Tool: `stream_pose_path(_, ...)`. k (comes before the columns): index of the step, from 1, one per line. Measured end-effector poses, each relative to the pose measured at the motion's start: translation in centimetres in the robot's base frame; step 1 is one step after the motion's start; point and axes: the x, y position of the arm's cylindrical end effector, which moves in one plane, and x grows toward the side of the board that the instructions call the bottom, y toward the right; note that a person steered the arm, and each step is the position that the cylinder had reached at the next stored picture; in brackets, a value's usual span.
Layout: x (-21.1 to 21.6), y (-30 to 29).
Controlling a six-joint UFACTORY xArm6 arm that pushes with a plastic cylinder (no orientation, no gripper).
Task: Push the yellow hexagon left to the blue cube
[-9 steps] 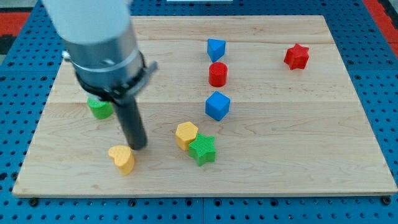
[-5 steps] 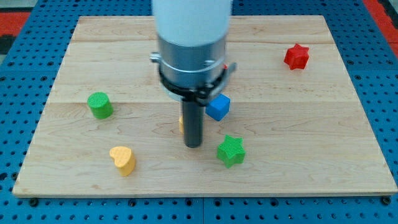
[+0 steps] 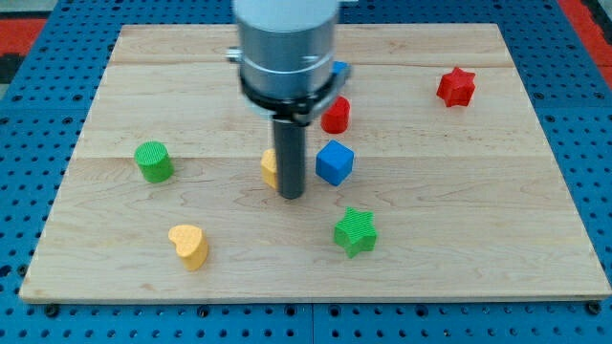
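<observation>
Here, you are looking at my tip [image 3: 291,196] resting on the counter [image 3: 459,220] a little left of the frame's centre. There is no claw on this arm, only the dark rod, so nothing is being gripped or held.

The yellow hexagon [image 3: 270,166] is sitting against the rod's left side, mostly hidden behind it, with only its left edge peeking out. The blue cube [image 3: 335,161] is lying just beside the rod on the right, so the rod is standing between these 2 blocks.

Above the blue cube, the red cylinder [image 3: 336,115] is sitting partly behind the arm's grey housing, and a second blue block [image 3: 338,69] is showing only a sliver above that; you cannot make out its shape. The red star [image 3: 456,87] is lying in the upper right, the green star [image 3: 356,230] lower right of centre, the green cylinder [image 3: 153,161] at mid-left, and the yellow heart [image 3: 189,245] in the lower left.
</observation>
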Motion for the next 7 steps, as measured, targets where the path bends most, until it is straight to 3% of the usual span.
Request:
stream_pose_path(1, 0.3, -4.8)
stream_pose_path(2, 1.4, -1.5)
stream_pose_path(3, -0.1, 3.4)
stream_pose_path(7, -2.9, 1.6)
